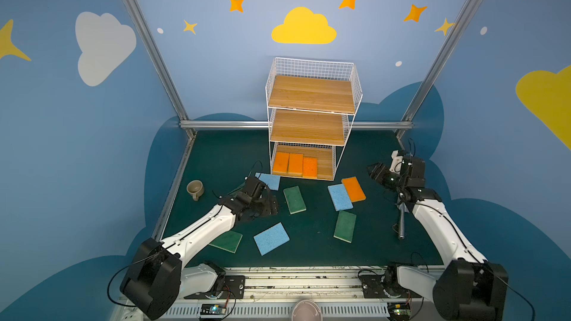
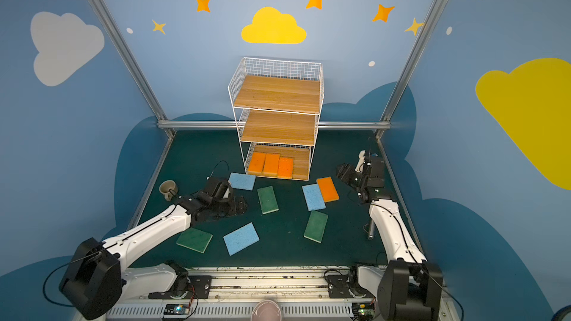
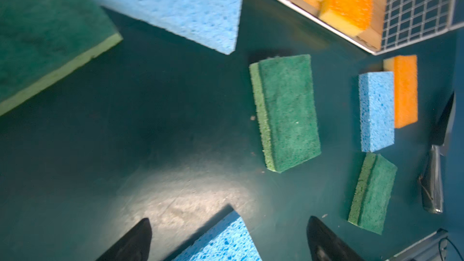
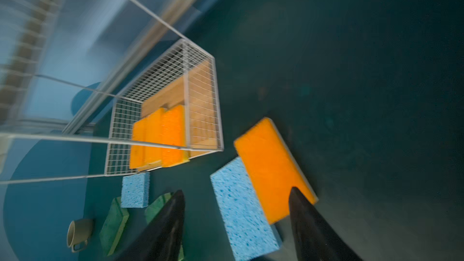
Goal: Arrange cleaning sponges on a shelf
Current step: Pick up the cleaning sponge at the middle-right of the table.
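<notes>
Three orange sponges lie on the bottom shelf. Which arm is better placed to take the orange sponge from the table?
Right, likely. Its open jaws hang close to the orange sponge, near the shelf; the left arm is farther off.

The sponges (image 3: 285,111) are porous foam, the shelf (image 1: 312,67) white wire with grained wooden planks (image 1: 310,94), the tabletop (image 3: 150,121) smooth and dull-sheened.

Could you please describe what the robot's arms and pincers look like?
Both the left arm and right arm have smooth white shells, bulky black joint housings and thin black cables looping alongside. The left pincer and right pincer each end in two matte black tapered fingers.
</notes>
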